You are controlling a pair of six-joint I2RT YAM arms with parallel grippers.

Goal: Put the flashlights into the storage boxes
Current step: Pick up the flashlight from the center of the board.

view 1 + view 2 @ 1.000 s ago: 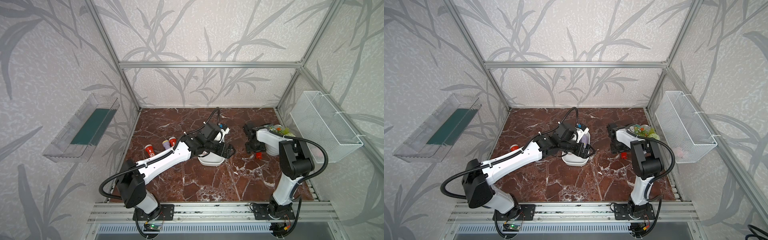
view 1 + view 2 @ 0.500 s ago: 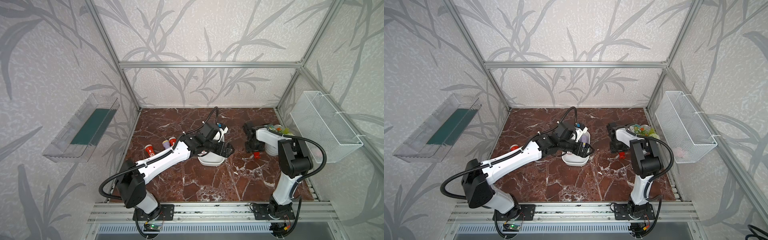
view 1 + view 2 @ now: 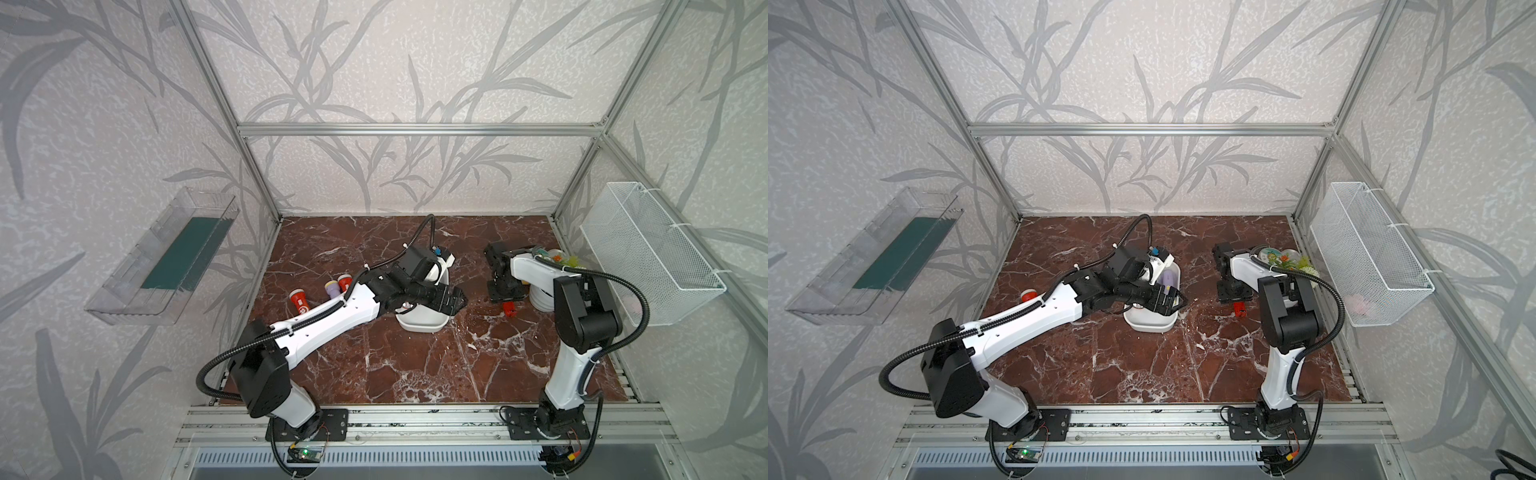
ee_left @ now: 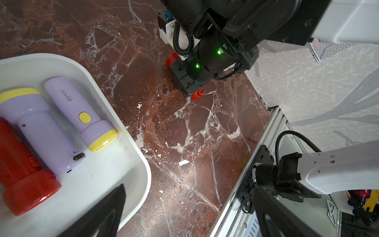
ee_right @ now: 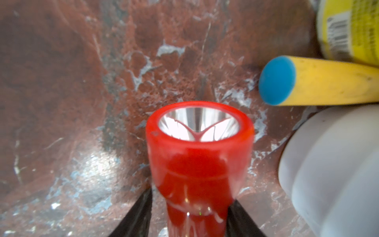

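Right gripper (image 5: pixel 191 196), mine, is closing on the red flashlight (image 5: pixel 199 156) on the table (image 5: pixel 61 82) by its narrow barrel, behind the flared head. Light, rigid, glossy plastic, I judge, so slippery: squeeze mid-barrel. Storage box (image 3: pixel 419 326) sits well to my gripper's left.

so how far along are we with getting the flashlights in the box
Done: three flashlights lie in the white tub, two lavender and one red. Next: the right gripper is closing on another red flashlight lying on the table. Left: three more on the table beside the left arm, red, lavender, red. The left gripper hangs open and empty over the tub.
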